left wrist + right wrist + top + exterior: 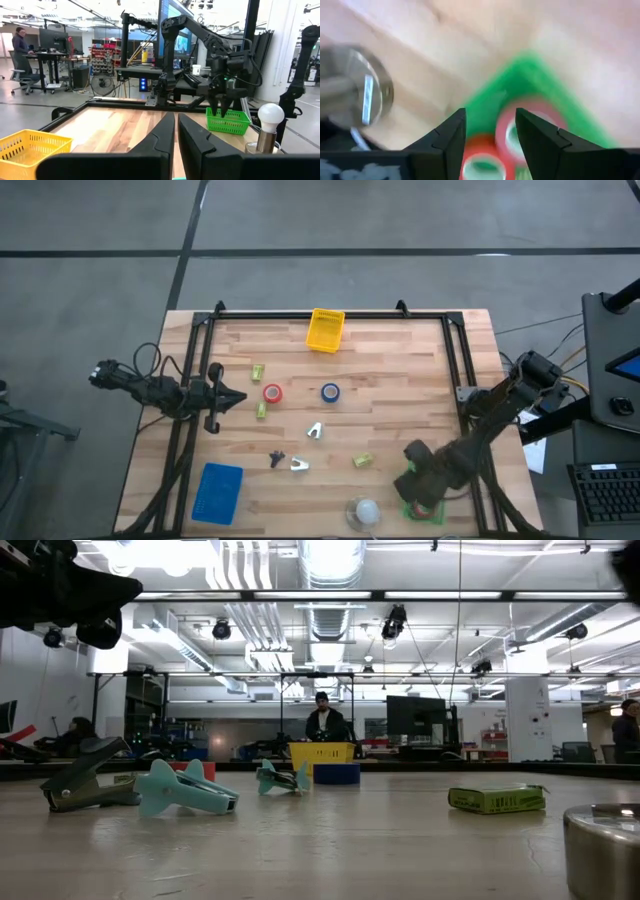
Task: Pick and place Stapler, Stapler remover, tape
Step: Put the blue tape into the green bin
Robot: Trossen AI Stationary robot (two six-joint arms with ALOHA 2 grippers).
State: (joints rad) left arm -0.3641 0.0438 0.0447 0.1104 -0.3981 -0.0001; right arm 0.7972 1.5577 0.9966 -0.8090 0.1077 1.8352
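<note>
My right gripper [418, 486] hangs open over the green tray [438, 515] at the table's near right corner. In the right wrist view its fingers [451, 135] stand apart above a red tape roll [481, 161] and a pinkish one [521, 131] lying in the green tray [530, 75]. A red roll [272, 392] and a blue roll [330, 392] lie flat mid-table. Small yellow-green staplers [362, 462] [262, 410] [258, 370] and staple removers [315, 430] [277, 458] [299, 465] rest on the wood. My left gripper [240, 398] waits shut at the left side.
A yellow tray [325, 330] sits at the far edge and a blue tray [217, 490] at the near left. A white light bulb on a metal stand [365, 510] stands just left of the green tray. Black frame rails run along the table's sides. A person stands beyond the far edge.
</note>
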